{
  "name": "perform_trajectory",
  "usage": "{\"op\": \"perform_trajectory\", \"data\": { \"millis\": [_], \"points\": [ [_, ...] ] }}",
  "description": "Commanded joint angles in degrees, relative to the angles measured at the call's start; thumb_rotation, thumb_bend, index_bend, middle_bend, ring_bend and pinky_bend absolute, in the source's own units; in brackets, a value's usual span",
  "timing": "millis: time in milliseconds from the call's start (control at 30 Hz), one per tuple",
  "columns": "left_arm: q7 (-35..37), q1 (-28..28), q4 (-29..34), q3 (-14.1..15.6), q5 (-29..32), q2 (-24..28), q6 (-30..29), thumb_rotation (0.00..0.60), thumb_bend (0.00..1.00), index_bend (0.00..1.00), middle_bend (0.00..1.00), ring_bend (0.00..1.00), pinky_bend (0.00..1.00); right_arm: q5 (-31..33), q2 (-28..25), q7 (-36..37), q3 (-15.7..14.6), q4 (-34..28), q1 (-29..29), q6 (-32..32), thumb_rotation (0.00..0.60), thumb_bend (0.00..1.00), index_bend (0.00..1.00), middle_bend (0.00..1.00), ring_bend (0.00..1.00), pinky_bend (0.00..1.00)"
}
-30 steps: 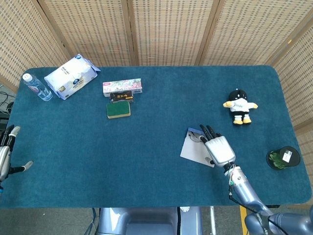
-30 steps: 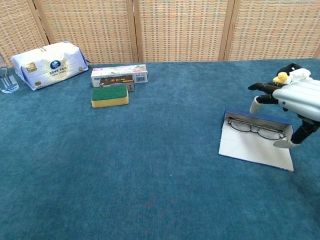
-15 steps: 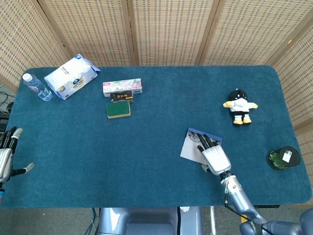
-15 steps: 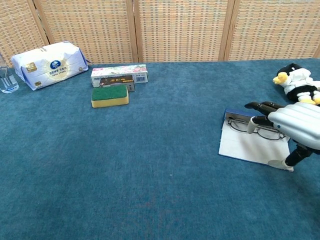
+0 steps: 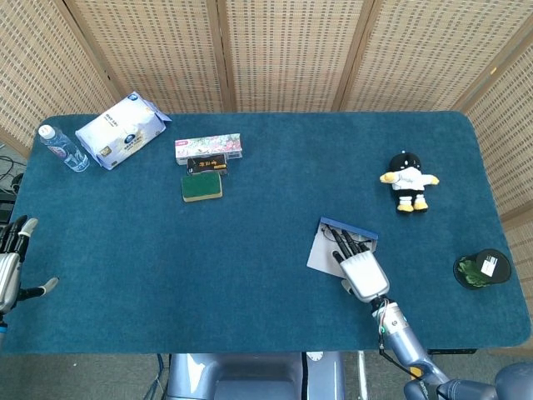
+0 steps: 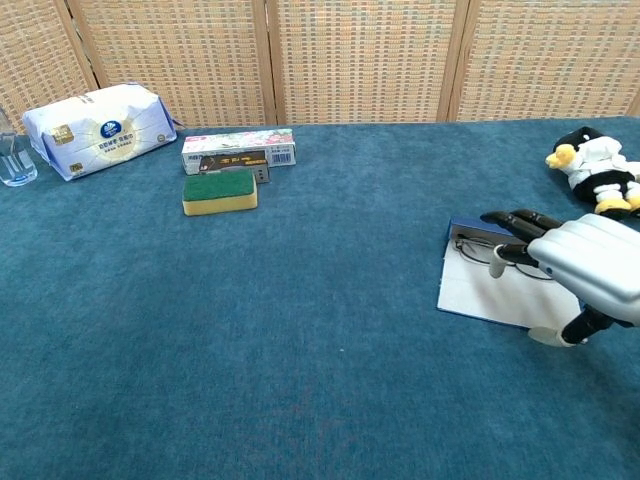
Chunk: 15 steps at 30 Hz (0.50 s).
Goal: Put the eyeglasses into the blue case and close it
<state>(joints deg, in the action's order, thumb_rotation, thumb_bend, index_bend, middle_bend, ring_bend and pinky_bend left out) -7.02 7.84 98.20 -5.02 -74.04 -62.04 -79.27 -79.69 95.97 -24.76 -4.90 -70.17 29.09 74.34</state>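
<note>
The blue case (image 5: 326,250) (image 6: 478,296) lies open on the right half of the table, its pale flap spread flat toward me and its blue back wall raised. The eyeglasses (image 6: 475,251) (image 5: 337,236) lie inside along that wall, partly covered. My right hand (image 5: 360,270) (image 6: 580,268) hovers over the case, palm down, fingers stretched out above the glasses and holding nothing. Its thumb hangs at the flap's near right corner. My left hand (image 5: 10,265) stays at the table's far left edge, fingers apart and empty; the chest view does not show it.
A plush toy (image 5: 407,182) (image 6: 593,161) sits behind the case to the right. A black cup (image 5: 481,268) stands at the right edge. At the back left are a green sponge (image 5: 202,187), a long printed box (image 5: 208,147), a tissue pack (image 5: 122,129) and a water bottle (image 5: 62,148).
My right hand has drawn back toward me and slid left, from above the case's back wall to over its flap and the glasses. The left hand barely shifted.
</note>
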Motion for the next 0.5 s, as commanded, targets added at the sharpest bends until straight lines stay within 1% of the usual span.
{"op": "perform_trajectory", "data": {
  "millis": [33, 500],
  "points": [
    [0.0, 0.0, 0.0, 0.0, 0.0, 0.0, 0.0, 0.6, 0.0, 0.0, 0.0, 0.0, 0.0, -0.8, 0.2, 0.1, 0.3, 0.1, -0.4, -0.1, 0.6, 0.26, 0.32, 0.0, 0.0, 0.33],
    [0.0, 0.0, 0.0, 0.0, 0.0, 0.0, 0.1, 0.6, 0.0, 0.0, 0.0, 0.0, 0.0, -2.1, 1.1, 0.0, 1.8, 2.2, -1.6, -2.0, 0.6, 0.26, 0.33, 0.0, 0.0, 0.33]
  ]
}}
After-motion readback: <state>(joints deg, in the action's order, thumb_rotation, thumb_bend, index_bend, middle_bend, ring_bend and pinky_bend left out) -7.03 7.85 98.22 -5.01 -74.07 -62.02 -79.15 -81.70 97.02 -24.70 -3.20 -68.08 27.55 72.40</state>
